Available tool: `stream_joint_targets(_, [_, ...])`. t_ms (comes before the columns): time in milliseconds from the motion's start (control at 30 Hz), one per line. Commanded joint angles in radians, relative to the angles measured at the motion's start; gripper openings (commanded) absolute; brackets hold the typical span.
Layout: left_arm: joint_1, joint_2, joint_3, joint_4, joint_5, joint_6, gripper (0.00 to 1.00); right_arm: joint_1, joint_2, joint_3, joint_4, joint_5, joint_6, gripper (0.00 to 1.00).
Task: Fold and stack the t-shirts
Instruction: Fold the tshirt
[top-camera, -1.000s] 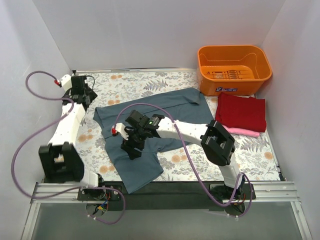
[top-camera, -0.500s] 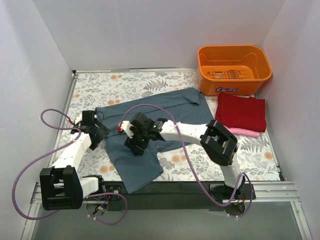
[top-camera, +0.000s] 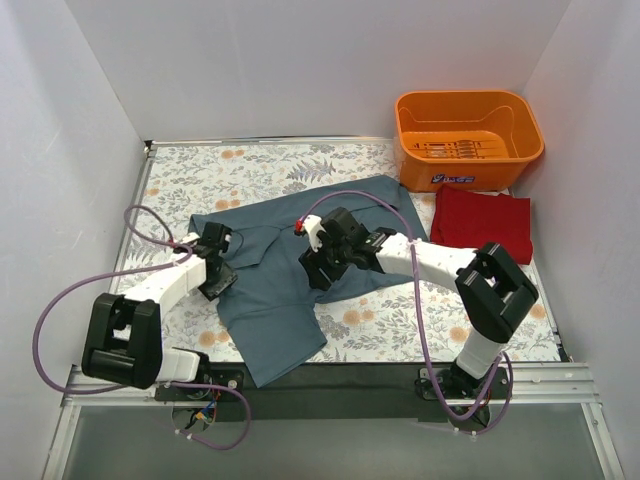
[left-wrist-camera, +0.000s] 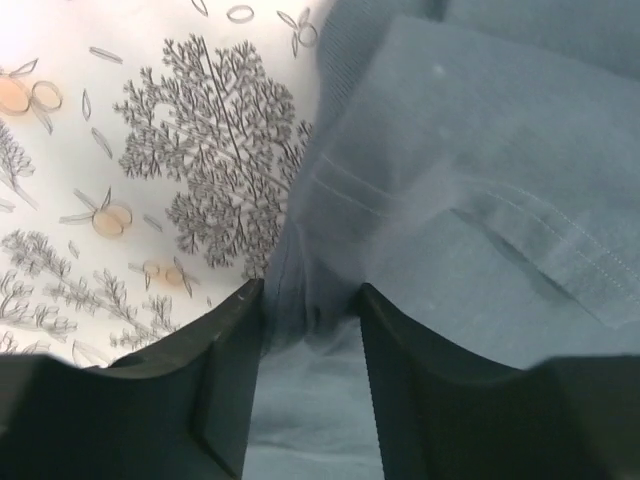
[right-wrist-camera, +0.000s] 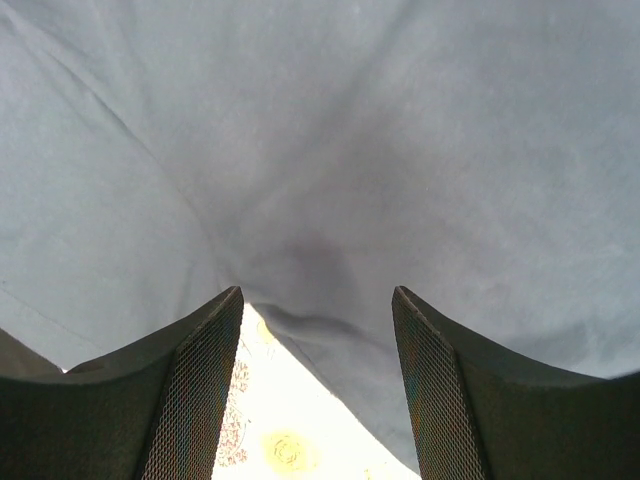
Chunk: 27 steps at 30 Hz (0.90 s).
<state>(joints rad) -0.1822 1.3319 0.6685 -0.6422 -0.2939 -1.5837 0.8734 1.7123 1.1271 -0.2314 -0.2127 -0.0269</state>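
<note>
The slate blue-grey t-shirt (top-camera: 290, 300) lies spread and rumpled across the middle of the table. My left gripper (top-camera: 215, 281) sits at its left edge. In the left wrist view this gripper (left-wrist-camera: 312, 295) is shut on a bunched fold of the blue-grey t-shirt (left-wrist-camera: 480, 150). My right gripper (top-camera: 324, 268) rests low on the shirt's middle. Its jaws (right-wrist-camera: 318, 295) stand open astride a cloth edge of the blue-grey t-shirt (right-wrist-camera: 330, 130), gripping nothing. The dark red t-shirt (top-camera: 482, 222) lies folded at the right. The pink one is hidden behind the right arm.
An orange plastic basket (top-camera: 468, 97) stands at the back right corner, just behind the red shirt. The floral table cover (top-camera: 250, 165) shows at the back left and the front right. White walls close in the left, back and right sides.
My left arm swung from the far left corner down to the shirt's left edge and closed on cloth. My right gripper slid right and slightly farther back across the shirt.
</note>
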Motion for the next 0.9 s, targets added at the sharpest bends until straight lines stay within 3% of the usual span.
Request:
stream_joint_targets(0, [-0.110,0.019,0.109,-0.107,-0.152,-0.070,0.39,-0.016,-0.048,-0.036,0.076,-0.031,0.021,0.58])
stream_joint_targets(200, [-0.311,0.099,0.278,-0.324,-0.405,-0.189,0.40,-0.040,-0.062,-0.056,0.090,-0.054,0.021,0.58])
stream_joint_targets(300, [-0.406,0.159,0.330,-0.462,-0.473,-0.284,0.41,-0.054,-0.066,-0.067,0.096,-0.062,0.021,0.58])
stream_joint_targets(400, [-0.424,0.190,0.312,-0.476,-0.447,-0.320,0.47,-0.068,-0.071,-0.075,0.099,-0.073,0.021,0.57])
stream_joint_targets(567, [-0.393,0.083,0.240,-0.473,-0.461,-0.363,0.56,-0.086,-0.115,-0.107,0.096,-0.066,0.021,0.57])
stream_joint_targets(667, [-0.335,0.003,0.200,-0.351,-0.401,-0.224,0.57,-0.094,-0.126,-0.124,0.095,-0.079,0.016,0.57])
stream_joint_targets(767, [-0.190,-0.014,0.177,-0.235,-0.292,-0.132,0.56,-0.093,-0.122,-0.125,0.089,-0.114,0.015,0.57])
stream_joint_targets(867, [-0.131,-0.017,0.157,-0.145,-0.242,-0.085,0.53,-0.093,-0.109,-0.107,0.063,-0.169,-0.007,0.54])
